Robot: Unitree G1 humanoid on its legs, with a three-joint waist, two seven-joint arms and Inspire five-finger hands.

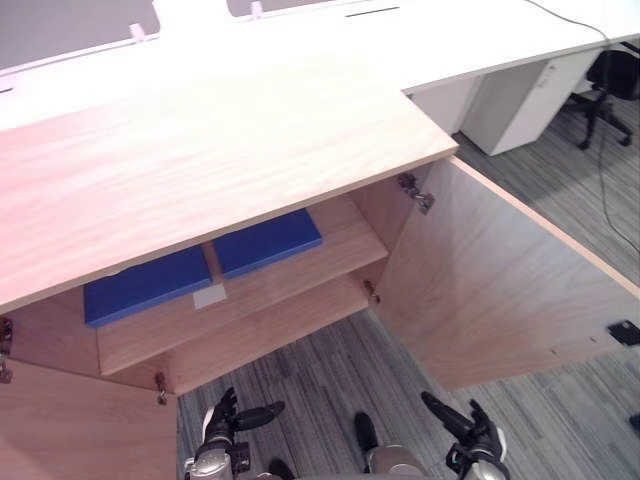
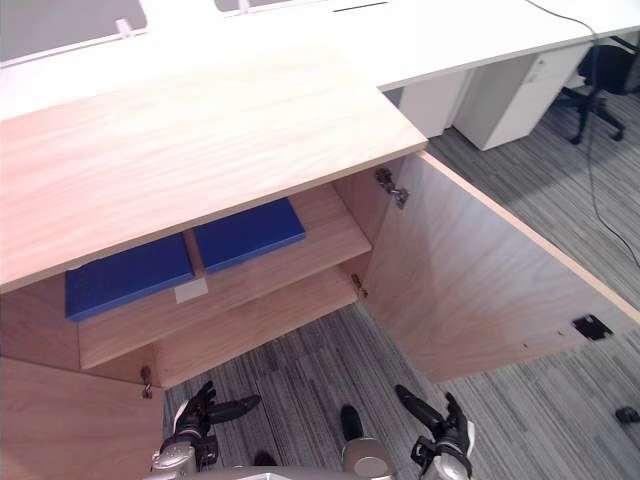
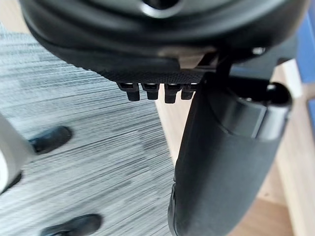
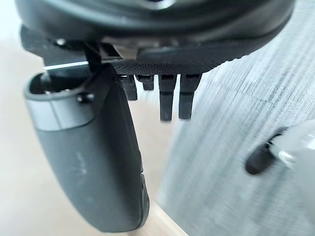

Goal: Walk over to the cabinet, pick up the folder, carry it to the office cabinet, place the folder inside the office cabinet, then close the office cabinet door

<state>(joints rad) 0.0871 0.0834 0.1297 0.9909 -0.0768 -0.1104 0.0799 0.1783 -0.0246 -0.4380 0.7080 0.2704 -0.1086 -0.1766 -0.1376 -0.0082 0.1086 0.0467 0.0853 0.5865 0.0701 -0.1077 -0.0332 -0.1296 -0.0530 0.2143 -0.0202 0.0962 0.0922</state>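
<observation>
While the left hand hangs at 7 o'clock and the right hand at 5 o'clock over the grey carpet, I read both as released: fingers straight, nothing held.

Two folders lie flat inside the office cabinet, on its upper shelf. The left blue folder sits toward 9 o'clock and the right blue folder near centre, with a narrow strip of bare shelf between them. Each has its long axis running from 8 o'clock toward 2 o'clock, parallel to the shelf's front edge. I cannot tell which end is the spine.

A small white label lies on the shelf just in front of the gap. I can read no writing on it.

Below, the lower shelf is bare. The right door stands swung wide toward 4 o'clock, on hinges at the cabinet's right wall. The left door is open at 8 o'clock. Carpet lies open between the two doors. Beyond the cabinet top, white worktops run across 12 to 2 o'clock, with an office chair at 2 o'clock.
</observation>
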